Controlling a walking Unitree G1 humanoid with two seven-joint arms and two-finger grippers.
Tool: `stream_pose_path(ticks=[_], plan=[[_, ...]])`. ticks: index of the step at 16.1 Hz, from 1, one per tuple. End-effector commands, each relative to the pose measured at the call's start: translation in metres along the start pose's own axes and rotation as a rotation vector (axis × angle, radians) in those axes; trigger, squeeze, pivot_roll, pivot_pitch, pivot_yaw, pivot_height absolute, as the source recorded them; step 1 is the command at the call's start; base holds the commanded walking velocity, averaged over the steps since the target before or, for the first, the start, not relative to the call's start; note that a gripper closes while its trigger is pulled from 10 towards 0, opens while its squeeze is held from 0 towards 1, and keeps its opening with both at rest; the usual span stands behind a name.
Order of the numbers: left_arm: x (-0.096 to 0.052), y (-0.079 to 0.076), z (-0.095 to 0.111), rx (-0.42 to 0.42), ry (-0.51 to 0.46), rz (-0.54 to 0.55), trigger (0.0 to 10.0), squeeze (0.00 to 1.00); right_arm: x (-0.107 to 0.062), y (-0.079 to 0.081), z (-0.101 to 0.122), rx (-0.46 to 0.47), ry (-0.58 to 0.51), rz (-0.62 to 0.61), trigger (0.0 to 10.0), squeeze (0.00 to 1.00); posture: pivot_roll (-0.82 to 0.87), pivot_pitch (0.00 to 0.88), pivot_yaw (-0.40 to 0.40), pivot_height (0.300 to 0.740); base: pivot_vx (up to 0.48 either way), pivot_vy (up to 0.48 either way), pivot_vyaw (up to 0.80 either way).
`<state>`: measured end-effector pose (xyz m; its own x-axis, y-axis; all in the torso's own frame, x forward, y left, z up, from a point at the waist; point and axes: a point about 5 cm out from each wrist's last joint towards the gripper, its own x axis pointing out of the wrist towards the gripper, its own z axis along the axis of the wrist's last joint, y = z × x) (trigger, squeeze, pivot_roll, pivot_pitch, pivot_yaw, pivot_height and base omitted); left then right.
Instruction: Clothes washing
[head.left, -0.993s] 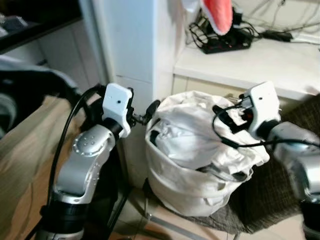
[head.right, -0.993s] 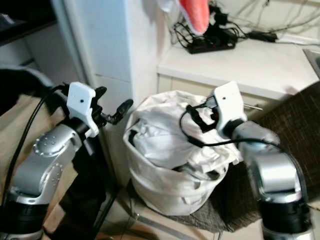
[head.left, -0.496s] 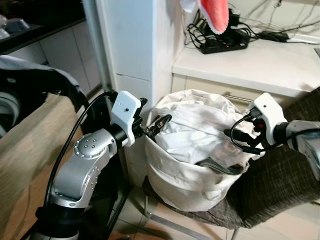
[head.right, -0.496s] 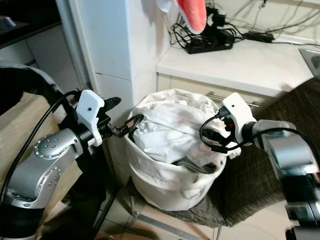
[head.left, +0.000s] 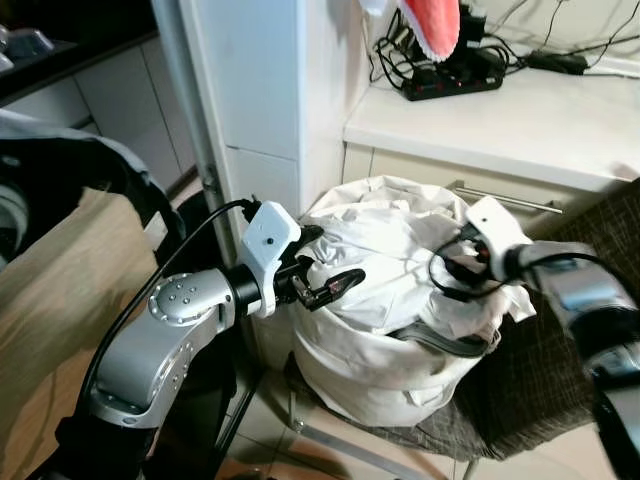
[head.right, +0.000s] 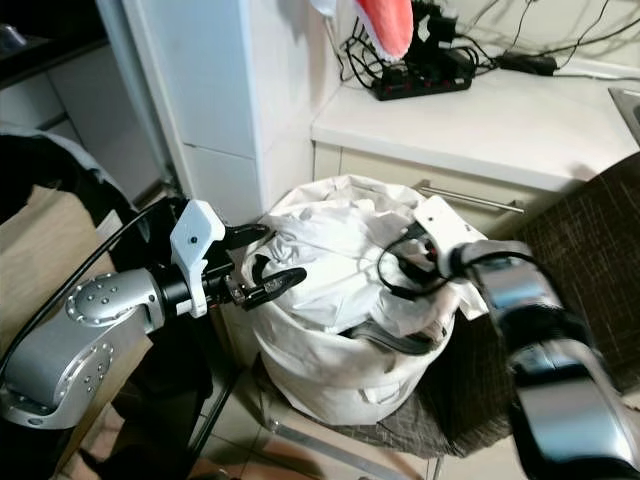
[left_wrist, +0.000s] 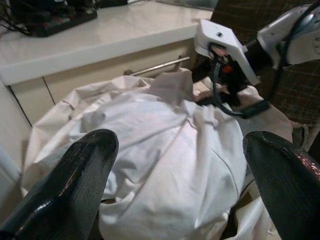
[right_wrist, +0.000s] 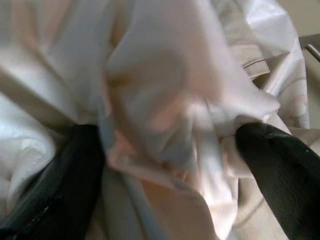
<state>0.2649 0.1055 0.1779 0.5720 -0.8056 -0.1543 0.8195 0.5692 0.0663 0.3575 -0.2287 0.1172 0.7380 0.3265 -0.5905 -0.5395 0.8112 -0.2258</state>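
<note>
Since half a second before, the left gripper (head.left: 335, 283) had been pushed further in over the white clothes (head.left: 385, 265), and the right gripper (head.left: 452, 272) had been brought in against the right side of the pile.

The white clothes were heaped in a white cloth laundry bag (head.left: 370, 375), piled higher than its rim. The cloth was soft and full of creases. The bag was set on a chair (head.left: 540, 370) covered in dark brown woven stuff.

The left gripper was held at the left side of the pile, its two black fingers (left_wrist: 82, 172) spread wide apart with cloth seen between them. The right gripper's fingers (right_wrist: 280, 160) were also apart, and a fold of white cloth was bunched between them; it could not be told if the fold was being pinched.

A white cupboard wall (head.left: 265, 90) was seen just behind the bag on the left. A white counter (head.left: 520, 125) with a metal handle (head.left: 505, 197) below it was right behind the bag. A black power strip (head.left: 455, 80) with tangled cables was lying on the counter, and a red and white cloth (head.left: 432, 25) was hung above it. Pale floor tiles (head.left: 270, 440) were seen under the chair, with only a thin gap beside the cupboard.
</note>
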Motion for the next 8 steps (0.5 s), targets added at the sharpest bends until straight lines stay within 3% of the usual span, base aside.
stream_pose_path(ticks=[1, 2, 3, 8], plan=[[-0.003, -0.001, 0.003, 0.005, -0.001, -0.011, 10.0, 0.00, 0.000, -0.004, 0.000, 0.037, -0.020, -0.039, 10.0, 0.00, 0.01, 0.000, 0.018, 0.740, 0.000, 0.000, 0.00], [-0.005, 0.001, 0.004, 0.009, 0.002, -0.002, 10.0, 0.00, 0.002, -0.005, 0.002, 0.094, -0.065, -0.043, 3.4, 0.00, 0.02, 0.000, 0.009, 0.740, 0.000, 0.000, 0.00], [-0.008, 0.002, 0.005, 0.010, 0.004, 0.012, 10.0, 0.00, 0.002, -0.007, 0.006, 0.140, -0.109, -0.045, 0.0, 0.00, 0.03, 0.000, 0.005, 0.740, 0.000, 0.000, 0.00], [-0.008, 0.001, 0.004, 0.008, 0.014, 0.012, 10.0, 0.00, 0.001, -0.004, 0.007, 0.175, -0.185, 0.073, 0.0, 0.00, 0.02, 0.000, 0.013, 0.740, 0.000, 0.000, 0.00]])
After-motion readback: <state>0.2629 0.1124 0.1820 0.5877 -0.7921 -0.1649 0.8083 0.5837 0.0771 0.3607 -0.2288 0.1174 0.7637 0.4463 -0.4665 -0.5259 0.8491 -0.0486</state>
